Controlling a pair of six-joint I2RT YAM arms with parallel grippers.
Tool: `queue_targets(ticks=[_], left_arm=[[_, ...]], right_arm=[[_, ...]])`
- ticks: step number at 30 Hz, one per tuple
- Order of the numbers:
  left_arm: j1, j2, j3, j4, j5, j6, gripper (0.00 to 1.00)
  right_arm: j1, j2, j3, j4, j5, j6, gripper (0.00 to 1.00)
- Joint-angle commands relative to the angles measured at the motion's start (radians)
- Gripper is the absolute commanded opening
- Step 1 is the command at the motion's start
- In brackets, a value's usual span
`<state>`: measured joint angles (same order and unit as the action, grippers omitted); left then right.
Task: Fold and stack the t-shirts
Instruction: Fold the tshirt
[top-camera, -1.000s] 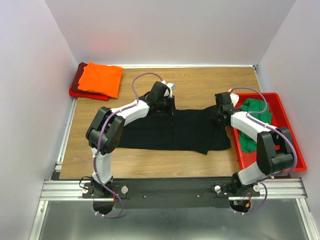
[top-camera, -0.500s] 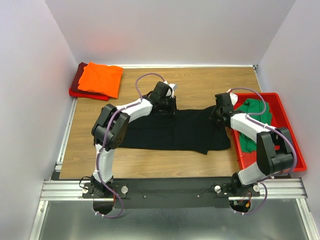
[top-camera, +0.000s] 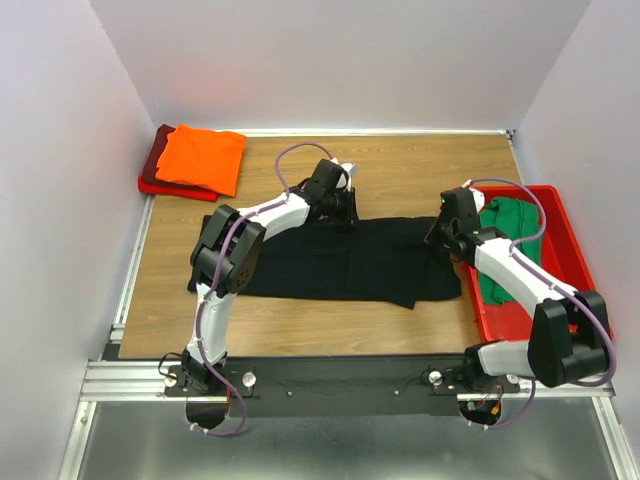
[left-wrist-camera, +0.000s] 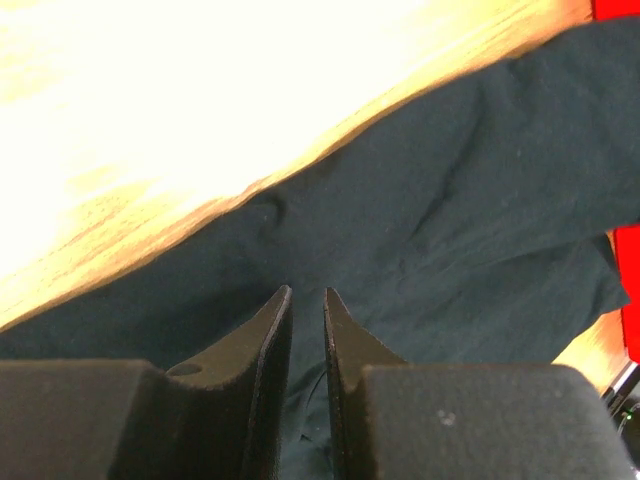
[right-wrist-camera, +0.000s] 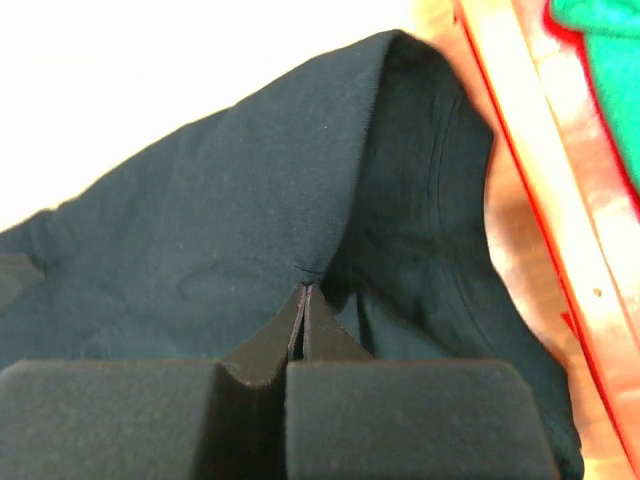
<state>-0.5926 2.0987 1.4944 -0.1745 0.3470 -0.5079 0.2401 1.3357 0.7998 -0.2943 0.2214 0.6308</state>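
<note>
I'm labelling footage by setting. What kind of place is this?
Probably a robot lab test cell, not a home: plain white walls box in a wooden table, left arm and right arm are bolted to a metal rail, a red bin holds a green shirt.

Black t-shirt (top-camera: 340, 262) — soft matt cloth; table (top-camera: 300, 322) — smooth wood grain.

White arms (top-camera: 272, 214), black fingers (left-wrist-camera: 250, 345), looping purple cables (top-camera: 287, 152)

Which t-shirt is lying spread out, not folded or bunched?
The black t-shirt, spread across the table's middle. The orange one sits folded on the dark red one far left; the green one is bunched in the red bin.
</note>
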Motion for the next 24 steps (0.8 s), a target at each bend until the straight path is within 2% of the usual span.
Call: queue_targets(ticks=[1,9,16,19,22,24], left_arm=[[-0.007,0.021,0.032,-0.017,-0.020,-0.009,0.26],[-0.006,0.046,0.064,-0.026,-0.026,-0.006,0.26],[-0.003,0.054,0.058,-0.033,-0.029,-0.004,0.26],[-0.001,0.038,0.053,-0.033,-0.029,0.002,0.26],[0.002,0.003,0.050,-0.040,-0.034,0.023,0.27],[0.004,-0.041,0.029,-0.051,-0.031,0.046,0.30]], right_arm=[[-0.007,-0.029,-0.013,-0.091,-0.065,0.012,0.00],[-0.007,0.085,-0.028,-0.089,0.010,0.038,0.01],[-0.010,0.210,0.047,-0.080,0.085,0.032,0.01],[-0.012,0.227,0.071,-0.082,0.087,0.027,0.07],[-0.012,0.198,0.081,-0.085,0.084,0.015,0.17],[-0.012,0.151,0.084,-0.091,0.070,0.003,0.28]])
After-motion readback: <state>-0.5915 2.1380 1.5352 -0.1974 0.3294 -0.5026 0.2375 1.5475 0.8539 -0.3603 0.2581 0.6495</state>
